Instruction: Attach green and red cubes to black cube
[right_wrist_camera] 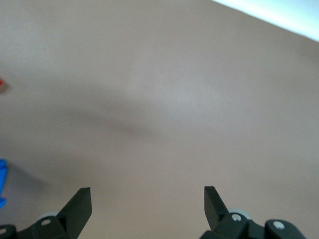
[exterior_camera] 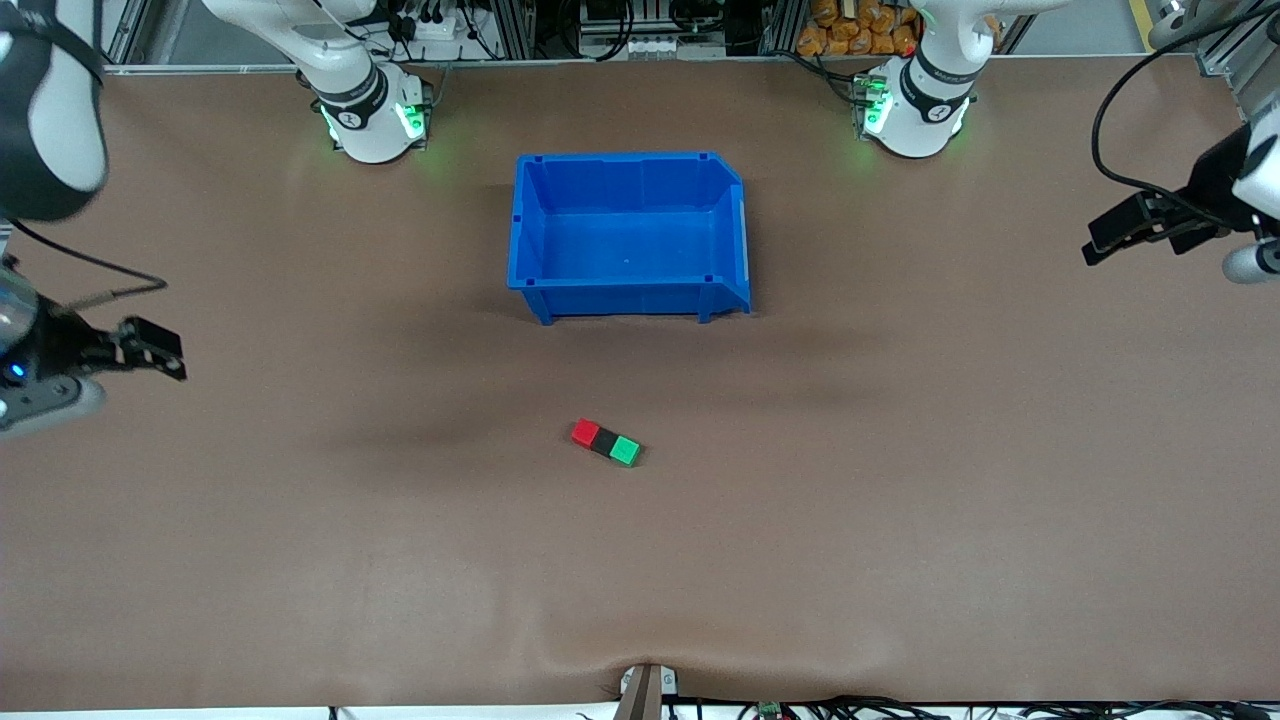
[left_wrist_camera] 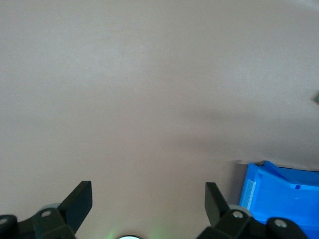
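Note:
Three tiny cubes lie on the brown table touching in one short row: the red cube (exterior_camera: 585, 432), the black cube (exterior_camera: 604, 441) in the middle, and the green cube (exterior_camera: 625, 450). The row sits nearer to the front camera than the blue bin. My left gripper (exterior_camera: 1100, 238) (left_wrist_camera: 148, 191) hangs open and empty over the left arm's end of the table, well apart from the cubes. My right gripper (exterior_camera: 165, 352) (right_wrist_camera: 147, 196) is open and empty over the right arm's end. A sliver of the green cube (left_wrist_camera: 317, 98) shows in the left wrist view, and a sliver of the red cube (right_wrist_camera: 1, 84) in the right wrist view.
A big blue bin (exterior_camera: 527, 225) (left_wrist_camera: 279, 194) stands empty at mid-table between the two arm bases. A corner of the bin (right_wrist_camera: 2, 179) shows in the right wrist view. A small clamp (exterior_camera: 645, 690) sits at the table's front edge.

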You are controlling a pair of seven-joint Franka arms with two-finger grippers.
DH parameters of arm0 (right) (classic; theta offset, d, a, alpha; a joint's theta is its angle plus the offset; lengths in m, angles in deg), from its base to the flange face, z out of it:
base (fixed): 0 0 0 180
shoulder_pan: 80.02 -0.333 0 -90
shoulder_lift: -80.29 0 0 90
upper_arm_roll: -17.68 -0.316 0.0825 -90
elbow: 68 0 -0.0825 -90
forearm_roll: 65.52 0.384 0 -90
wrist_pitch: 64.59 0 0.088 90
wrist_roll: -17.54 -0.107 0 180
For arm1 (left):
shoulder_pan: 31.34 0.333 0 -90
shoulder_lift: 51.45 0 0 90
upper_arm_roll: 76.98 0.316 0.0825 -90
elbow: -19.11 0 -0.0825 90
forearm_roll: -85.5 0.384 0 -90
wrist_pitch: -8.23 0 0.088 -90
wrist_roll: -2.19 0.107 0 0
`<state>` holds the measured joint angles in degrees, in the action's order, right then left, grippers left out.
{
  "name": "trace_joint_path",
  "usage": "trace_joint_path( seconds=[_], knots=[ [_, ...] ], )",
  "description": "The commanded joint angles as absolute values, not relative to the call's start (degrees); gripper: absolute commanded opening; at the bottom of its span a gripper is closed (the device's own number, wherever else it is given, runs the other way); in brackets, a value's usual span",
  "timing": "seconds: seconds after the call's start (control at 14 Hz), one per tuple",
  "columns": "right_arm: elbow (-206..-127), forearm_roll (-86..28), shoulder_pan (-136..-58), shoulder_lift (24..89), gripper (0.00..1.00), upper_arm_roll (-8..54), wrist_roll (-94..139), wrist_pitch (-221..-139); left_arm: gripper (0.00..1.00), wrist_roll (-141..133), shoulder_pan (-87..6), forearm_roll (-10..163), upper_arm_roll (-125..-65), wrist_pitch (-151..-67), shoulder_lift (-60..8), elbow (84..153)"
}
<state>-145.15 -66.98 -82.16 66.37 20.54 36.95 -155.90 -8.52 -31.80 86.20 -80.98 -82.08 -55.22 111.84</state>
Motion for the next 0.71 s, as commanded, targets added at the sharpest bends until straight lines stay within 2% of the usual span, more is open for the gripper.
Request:
trace_joint_path(
  seconds=[0.0,0.21,0.43,0.5,0.64],
  knots=[
    [-148.2,-66.5,-80.6,73.3,1.0,18.9,34.2,-150.6,1.0,-7.6,-35.5,87.3,-78.7,-84.5,-59.9,117.1],
    [-151.2,-65.5,-78.9,79.3,1.0,18.6,29.9,-145.1,1.0,-7.8,-36.8,87.3,-77.2,-84.1,-60.9,117.6],
    [-151.9,-63.1,-78.2,81.3,1.0,18.6,24.3,-141.9,1.0,-7.6,-36.4,87.3,-77.7,-83.1,-62.1,118.3],
    [-151.9,-63.1,-78.2,81.3,1.0,18.6,23.0,-141.9,1.0,-7.6,-35.2,87.3,-78.6,-83.0,-62.2,118.3],
    [-151.9,-63.1,-78.0,81.7,1.0,18.6,19.9,-141.8,1.0,-7.6,-29.6,87.3,-84.0,-82.1,-62.2,118.0]
  ],
)
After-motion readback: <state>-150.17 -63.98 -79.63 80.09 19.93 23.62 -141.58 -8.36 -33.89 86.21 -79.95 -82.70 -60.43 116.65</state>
